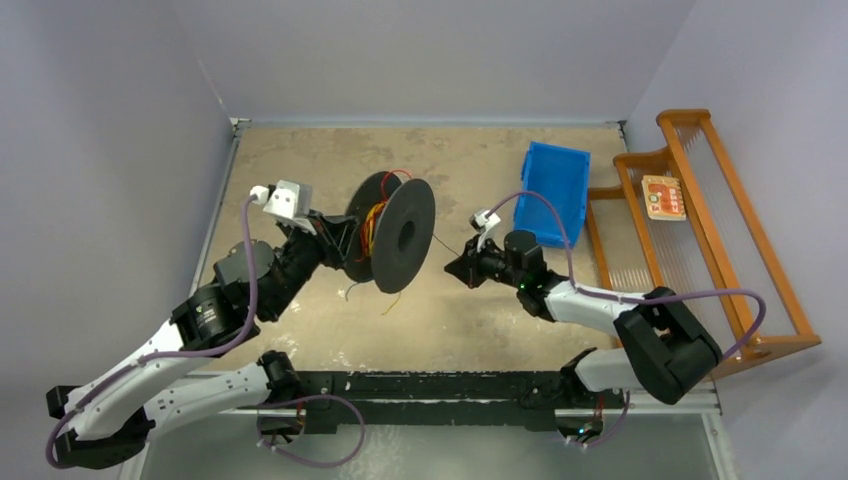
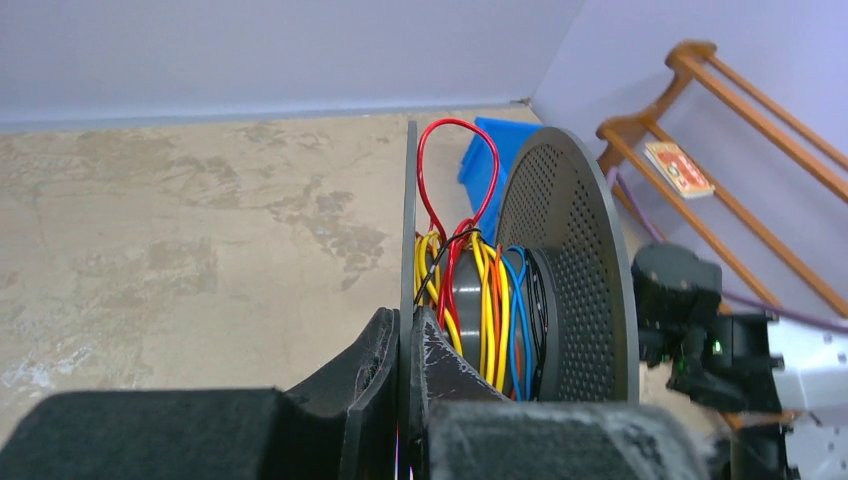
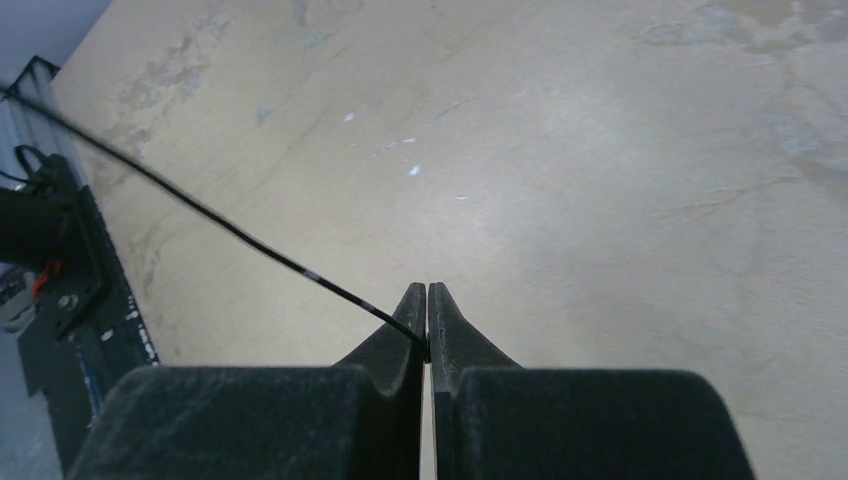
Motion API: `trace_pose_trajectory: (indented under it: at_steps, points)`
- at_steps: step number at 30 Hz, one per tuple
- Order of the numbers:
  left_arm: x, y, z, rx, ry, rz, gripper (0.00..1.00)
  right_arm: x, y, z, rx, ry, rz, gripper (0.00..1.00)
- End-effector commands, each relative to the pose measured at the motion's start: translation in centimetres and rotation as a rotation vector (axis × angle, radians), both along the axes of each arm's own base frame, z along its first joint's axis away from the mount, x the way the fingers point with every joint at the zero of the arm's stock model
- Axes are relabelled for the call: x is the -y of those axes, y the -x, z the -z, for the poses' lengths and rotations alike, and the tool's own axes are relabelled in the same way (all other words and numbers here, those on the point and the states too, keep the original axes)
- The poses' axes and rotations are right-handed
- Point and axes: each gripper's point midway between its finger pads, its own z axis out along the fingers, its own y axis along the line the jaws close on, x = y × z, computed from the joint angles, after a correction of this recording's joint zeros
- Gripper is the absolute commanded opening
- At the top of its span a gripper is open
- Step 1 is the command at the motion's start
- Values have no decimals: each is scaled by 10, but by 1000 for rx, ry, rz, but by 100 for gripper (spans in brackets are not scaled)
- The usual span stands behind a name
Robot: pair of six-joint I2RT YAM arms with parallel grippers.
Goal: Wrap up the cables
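Now, right claw [image 3: 427,305] pinches the black strand [image 3: 230,232] shut, holding it taut toward the spool [image 1: 400,235]. Left claw [image 2: 408,320] clamps 1 flange, likely steadying it for winding. Red, yellow and orange cables [image 2: 478,300] sit coiled on the hub. No readable writing anywhere.

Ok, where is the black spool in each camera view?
Top external: centre of the picture, spool standing on edge.
Left wrist: centre right, left gripper clamped on its near flange.
Right wrist: not in view.
Shared landmark: thin black cable from the spool to the right gripper, seen in top and right wrist.
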Motion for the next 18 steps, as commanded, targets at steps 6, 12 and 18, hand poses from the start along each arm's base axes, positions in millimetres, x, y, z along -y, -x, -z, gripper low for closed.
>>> trace_pose_trajectory:
  at_steps: [6,12,18]
  points:
    - [-32,-25,-68,67,406,-279,0,-46,25,-19,29,-72,-36,0]
    - [-38,-41,-54,21,431,-418,0,-80,45,-24,29,-62,-74,0]
    - [-53,-48,-48,13,460,-548,0,-109,64,-39,49,-54,-101,0]
